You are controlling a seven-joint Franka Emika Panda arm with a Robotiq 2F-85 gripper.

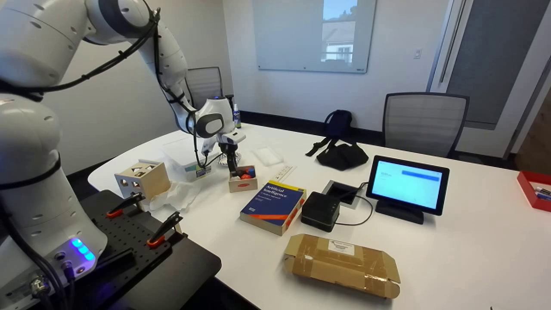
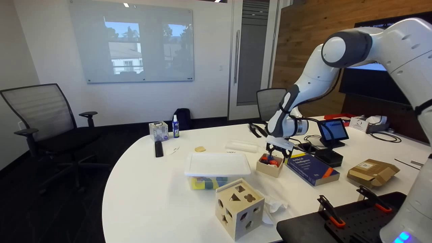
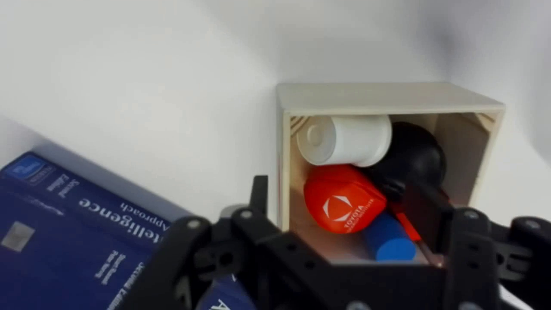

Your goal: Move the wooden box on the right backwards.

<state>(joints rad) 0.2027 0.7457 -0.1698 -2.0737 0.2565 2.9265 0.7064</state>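
Observation:
The small light-wood box (image 1: pixel 243 186) stands on the white table; it also shows in an exterior view (image 2: pixel 268 169) and in the wrist view (image 3: pixel 366 97). It holds a red ball with white lettering (image 3: pixel 340 198), a white cup-like piece (image 3: pixel 353 140), a black rounded thing (image 3: pixel 415 155) and a blue cylinder (image 3: pixel 387 239). My gripper (image 3: pixel 346 204) is open above the box. In the wrist view one finger is outside the box's left wall and the other overlaps its inside. Contact with the wall cannot be told. The gripper also shows in both exterior views (image 1: pixel 233 165) (image 2: pixel 278 153).
A thick blue book (image 1: pixel 274 204) lies close beside the box. A clear lidded bin (image 2: pixel 217 165), a pale shape-sorter box (image 2: pixel 239 209) and crumpled white paper (image 1: pixel 176 196) stand on its other sides. A black device (image 1: pixel 320 211), a screen (image 1: pixel 409 185) and a cardboard package (image 1: pixel 342 265) are farther off.

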